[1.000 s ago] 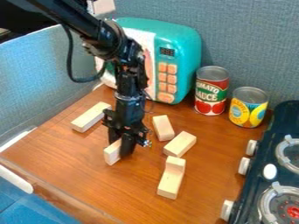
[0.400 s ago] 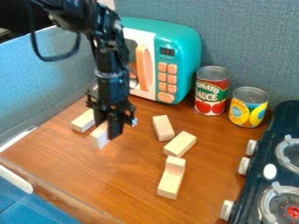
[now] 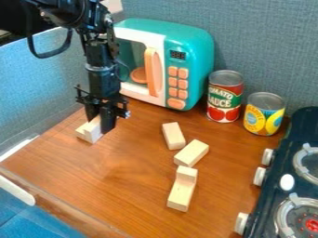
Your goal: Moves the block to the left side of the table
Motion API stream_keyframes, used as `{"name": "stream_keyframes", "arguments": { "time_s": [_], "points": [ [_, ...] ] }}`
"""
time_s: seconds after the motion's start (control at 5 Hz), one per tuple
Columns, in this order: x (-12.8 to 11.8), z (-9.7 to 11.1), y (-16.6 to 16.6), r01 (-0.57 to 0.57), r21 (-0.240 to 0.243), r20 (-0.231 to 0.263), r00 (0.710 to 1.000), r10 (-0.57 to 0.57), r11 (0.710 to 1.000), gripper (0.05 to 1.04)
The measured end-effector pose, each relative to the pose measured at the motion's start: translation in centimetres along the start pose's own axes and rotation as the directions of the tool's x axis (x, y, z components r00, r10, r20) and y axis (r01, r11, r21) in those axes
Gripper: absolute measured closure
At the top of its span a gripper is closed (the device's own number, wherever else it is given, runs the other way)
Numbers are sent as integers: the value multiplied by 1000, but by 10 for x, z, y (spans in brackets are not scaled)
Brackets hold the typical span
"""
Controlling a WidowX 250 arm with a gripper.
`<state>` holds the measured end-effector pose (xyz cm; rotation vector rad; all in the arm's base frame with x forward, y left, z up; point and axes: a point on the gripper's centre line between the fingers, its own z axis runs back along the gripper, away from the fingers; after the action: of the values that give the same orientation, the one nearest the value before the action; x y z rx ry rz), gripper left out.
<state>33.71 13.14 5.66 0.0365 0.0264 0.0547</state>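
Observation:
At the left side of the wooden table, the black gripper (image 3: 100,124) hangs down and is shut on a pale wooden block (image 3: 93,130). That block overlaps another light block (image 3: 82,132) lying at the left; whether the held one touches it or rests on it, I cannot tell. Part of each block is hidden behind the gripper.
Several more wooden blocks (image 3: 174,135) lie on the middle and right of the table (image 3: 118,181). Behind them stand a teal toy microwave (image 3: 199,51), a tomato can (image 3: 225,96) and a yellow can (image 3: 264,114). A toy stove (image 3: 273,176) borders the right.
The gripper has moved left and toward the back with its block, from the table's left-middle to the block lying at the left. The other blocks have stayed put.

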Motion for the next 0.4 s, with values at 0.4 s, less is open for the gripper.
{"name": "stream_keyframes", "arguments": {
  "time_s": [0.4],
  "points": [
    [25, -32, 27, -64, -28, -74, 995, 62, 998, 774]
  ]
}}
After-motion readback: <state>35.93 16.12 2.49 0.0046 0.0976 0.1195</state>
